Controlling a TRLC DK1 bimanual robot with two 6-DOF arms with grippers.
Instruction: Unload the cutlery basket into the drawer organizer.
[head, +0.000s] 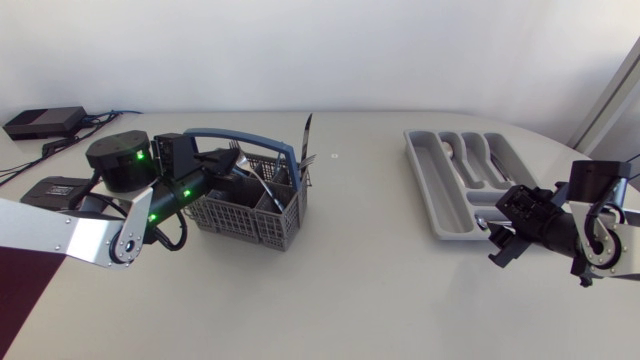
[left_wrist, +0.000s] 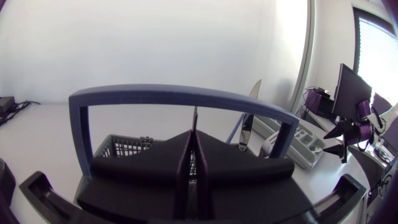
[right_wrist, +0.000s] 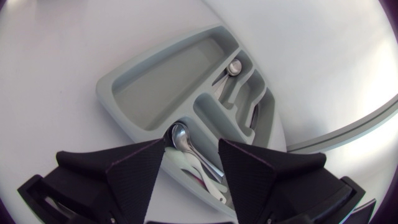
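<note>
Head view: cutlery basket (head: 250, 215) stands at 9 o'clock on the table (head: 380, 290), with the left hand (left_wrist: 194, 140) over it. Only the left wrist view shows its fingers pressed together, a thin sliver at the seam; hold unconfirmed. Drawer organizer (head: 440, 200) lies at 3 o'clock. Right wrist view: right hand (right_wrist: 193, 152) spread wide, empty, above spoons (right_wrist: 179, 137).

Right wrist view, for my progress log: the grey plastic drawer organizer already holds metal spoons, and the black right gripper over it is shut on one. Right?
Not quite. The right wrist view shows the black right gripper open over the grey plastic drawer organizer; the metal spoons lie in it, ungripped.
</note>
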